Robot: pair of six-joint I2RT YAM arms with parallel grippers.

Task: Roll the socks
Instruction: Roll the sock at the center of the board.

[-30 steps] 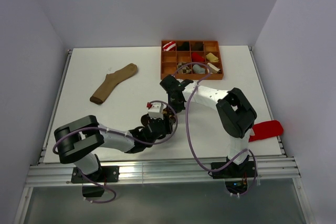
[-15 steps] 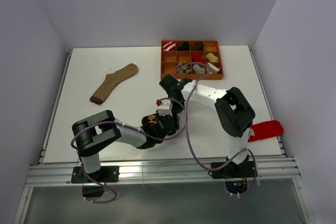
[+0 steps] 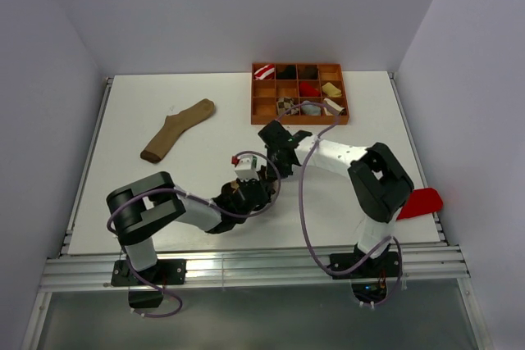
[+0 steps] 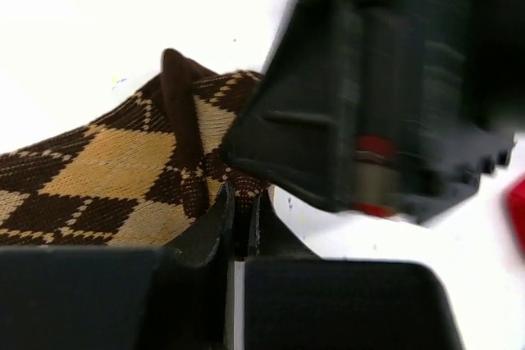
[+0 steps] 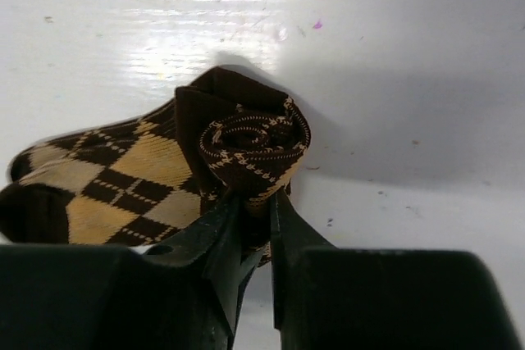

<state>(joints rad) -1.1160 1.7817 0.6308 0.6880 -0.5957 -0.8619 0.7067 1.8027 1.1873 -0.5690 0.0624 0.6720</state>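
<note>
Left gripper (image 4: 238, 206) lies low on the table, jaws drawn together on the flat edge of the dark argyle sock (image 5: 123, 174); right gripper (image 5: 253, 206) faces it from the far side, fingers pinching the sock's rolled end; both arms reach inward and meet mid-table; bare white table (image 3: 385, 112) spreads around them; an orange compartment tray (image 3: 254, 104) sits just beyond, a long tan sock (image 3: 176, 130) well left, a red item (image 3: 420, 201) at the right edge; pale walls enclose three sides.

You're looking at a robot lab cell: bare pale walls (image 3: 246, 6) box in a white table (image 3: 148, 194) edged with aluminium rail (image 3: 262, 266).
</note>
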